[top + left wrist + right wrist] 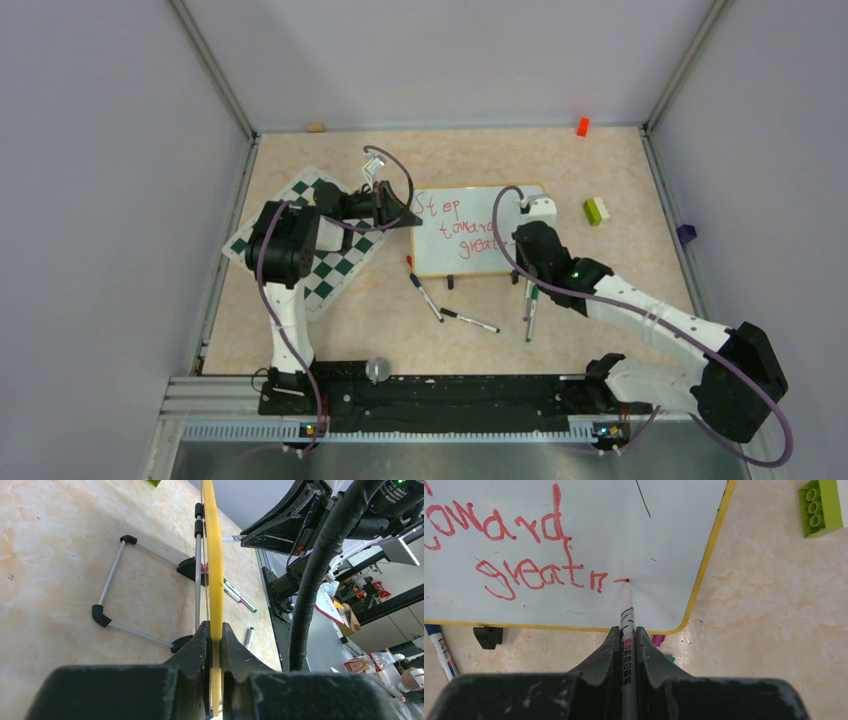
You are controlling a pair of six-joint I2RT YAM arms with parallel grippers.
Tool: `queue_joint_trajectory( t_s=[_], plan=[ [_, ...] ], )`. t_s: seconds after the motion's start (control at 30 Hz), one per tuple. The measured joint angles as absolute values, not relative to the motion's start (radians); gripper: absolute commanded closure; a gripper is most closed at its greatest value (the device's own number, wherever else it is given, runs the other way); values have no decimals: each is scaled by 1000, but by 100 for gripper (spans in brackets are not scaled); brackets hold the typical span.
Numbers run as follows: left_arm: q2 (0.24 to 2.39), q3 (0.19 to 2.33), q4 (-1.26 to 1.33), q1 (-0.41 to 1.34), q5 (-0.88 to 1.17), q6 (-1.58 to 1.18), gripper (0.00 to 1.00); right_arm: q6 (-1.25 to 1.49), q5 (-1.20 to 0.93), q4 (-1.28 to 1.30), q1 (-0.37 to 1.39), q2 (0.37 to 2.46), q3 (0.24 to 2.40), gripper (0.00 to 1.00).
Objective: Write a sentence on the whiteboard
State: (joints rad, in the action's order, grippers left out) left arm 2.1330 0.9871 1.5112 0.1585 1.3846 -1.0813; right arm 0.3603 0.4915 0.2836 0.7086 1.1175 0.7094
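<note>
Right gripper (627,632), reaching forward, pinches a red marker (626,600) against the whiteboard (624,520); left gripper (215,630) clamps its edge.

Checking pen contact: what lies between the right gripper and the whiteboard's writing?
A marker clamped in the right gripper spans it, red tip on the whiteboard past the sentence's last letter; the right wrist view shows this.

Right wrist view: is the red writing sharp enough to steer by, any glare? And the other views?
Right wrist: the sentence and the marker are crisp, the whiteboard evenly lit, no glare; the right hand up close is soft. Left wrist: the left hand is blurred, the board's edge sharper beyond. Top external: even light, soft shadows, writing small.
</note>
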Motion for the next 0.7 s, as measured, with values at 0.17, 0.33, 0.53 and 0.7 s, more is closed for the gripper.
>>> queue_joint_trajectory(
  t_s=[0.17, 0.33, 0.53, 0.7],
  plan=[
    [2133, 987, 1511, 159, 1383, -1079, 100, 360, 497, 284, 704, 1117, 709, 100],
    [2133, 987, 1511, 159, 1382, -1079, 100, 360, 500, 283, 700, 1117, 709, 100],
    [2133, 987, 1511, 159, 1380, -1079, 100, 360, 499, 275, 697, 1122, 709, 100],
    [2133, 987, 1511, 158, 1379, -1079, 100, 360, 496, 273, 697, 1126, 714, 100]
  ],
)
